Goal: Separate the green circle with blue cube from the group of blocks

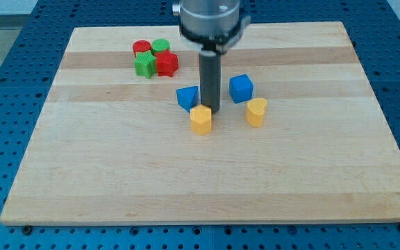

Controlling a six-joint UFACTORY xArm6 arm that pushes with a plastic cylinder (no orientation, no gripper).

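Rod-borne, gripperless, my tip [212, 111] stood mid-desk between blue block [187, 97] and yellow block [201, 119], far from the green circle [160, 47] clustered near the top-left corner, so reaching it seemed next.

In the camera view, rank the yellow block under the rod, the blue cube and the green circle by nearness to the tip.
From my tip:
1. Yellow block, touching, just below-left.
2. Blue cube, to the view's right, slightly up.
3. Green circle, far up-left in the red-green cluster.
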